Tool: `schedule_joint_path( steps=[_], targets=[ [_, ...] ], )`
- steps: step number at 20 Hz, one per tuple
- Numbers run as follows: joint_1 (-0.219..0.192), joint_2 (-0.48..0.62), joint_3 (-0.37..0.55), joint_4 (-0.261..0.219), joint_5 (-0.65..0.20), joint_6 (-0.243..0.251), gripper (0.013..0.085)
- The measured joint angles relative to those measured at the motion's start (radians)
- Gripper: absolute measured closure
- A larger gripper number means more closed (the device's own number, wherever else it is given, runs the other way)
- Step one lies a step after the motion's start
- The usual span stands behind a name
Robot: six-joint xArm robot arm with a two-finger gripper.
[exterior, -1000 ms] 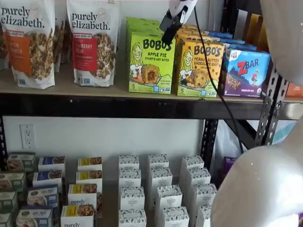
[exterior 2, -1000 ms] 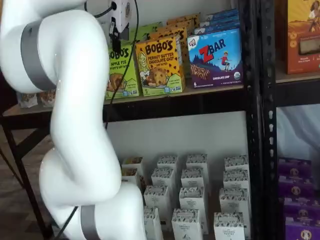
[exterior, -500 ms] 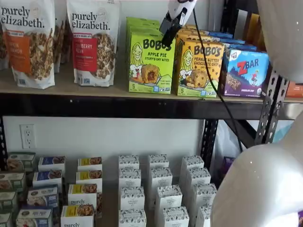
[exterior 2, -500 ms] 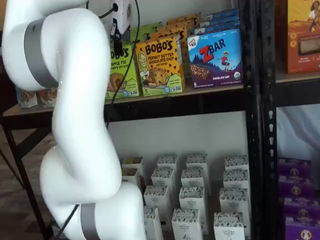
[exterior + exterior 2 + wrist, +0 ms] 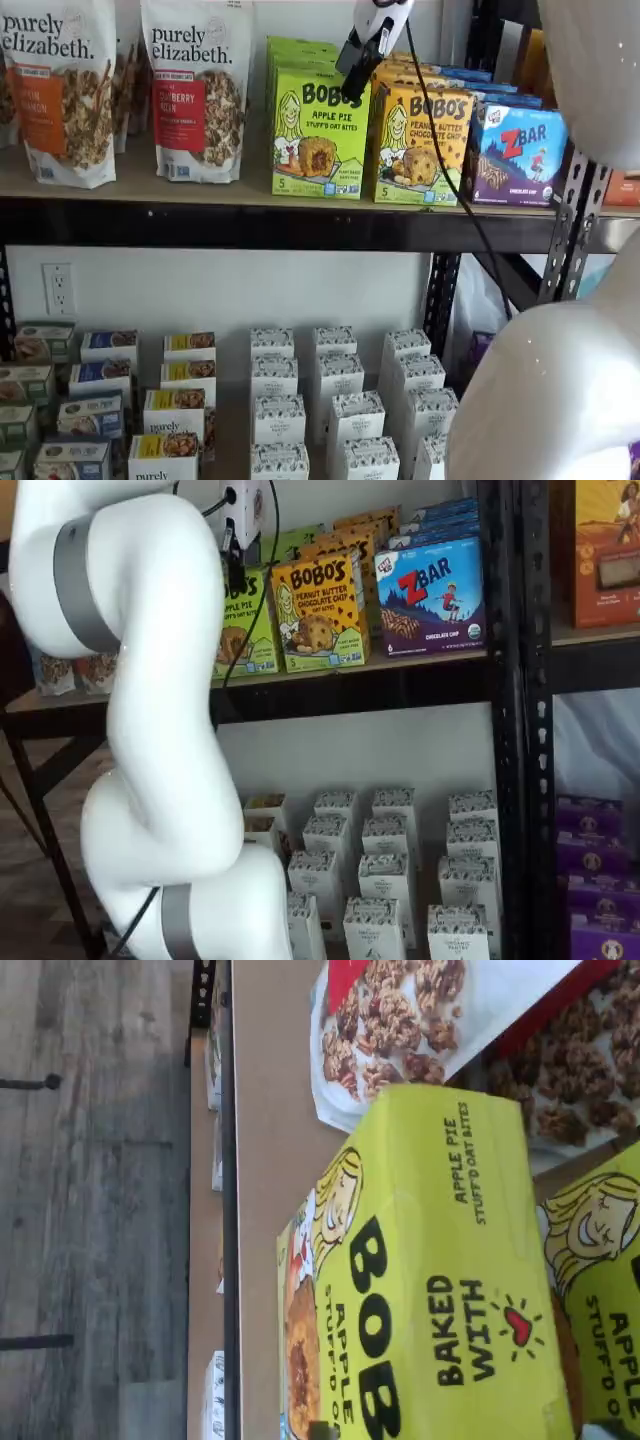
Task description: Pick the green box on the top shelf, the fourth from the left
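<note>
The green box (image 5: 318,135) is a lime-green Bobo's Apple Pie carton at the front of a row of like cartons on the top shelf (image 5: 140,186). My gripper (image 5: 351,85) hangs just above its upper right corner, its black fingers seen side-on with no gap showing and no box in them. In a shelf view my arm hides the left part of the box (image 5: 250,620), with the gripper (image 5: 234,578) at its top edge. The wrist view shows the box's top face (image 5: 440,1280) close up, with another like it (image 5: 600,1290) beside it.
A yellow-orange Bobo's peanut butter box (image 5: 420,140) stands right of the green box, then a blue ZBar box (image 5: 518,152). Purely Elizabeth granola bags (image 5: 195,90) stand to its left. My white arm (image 5: 150,730) fills the foreground. Small white cartons (image 5: 340,400) sit on the lower level.
My gripper has edged slightly down and closer to the green box's top. The arm has shifted a little in the shelf views. The boxes have not moved.
</note>
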Motion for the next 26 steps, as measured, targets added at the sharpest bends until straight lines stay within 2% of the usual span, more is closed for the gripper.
schedule_joint_path(
  steps=[9, 16, 26],
  targets=[
    [0.026, 0.017, -0.006, -0.045, 0.007, 0.017, 0.0130],
    [0.038, 0.016, 0.011, -0.060, -0.012, 0.024, 0.0130],
    [0.032, 0.007, 0.015, -0.030, -0.024, 0.022, 0.0130]
  ],
)
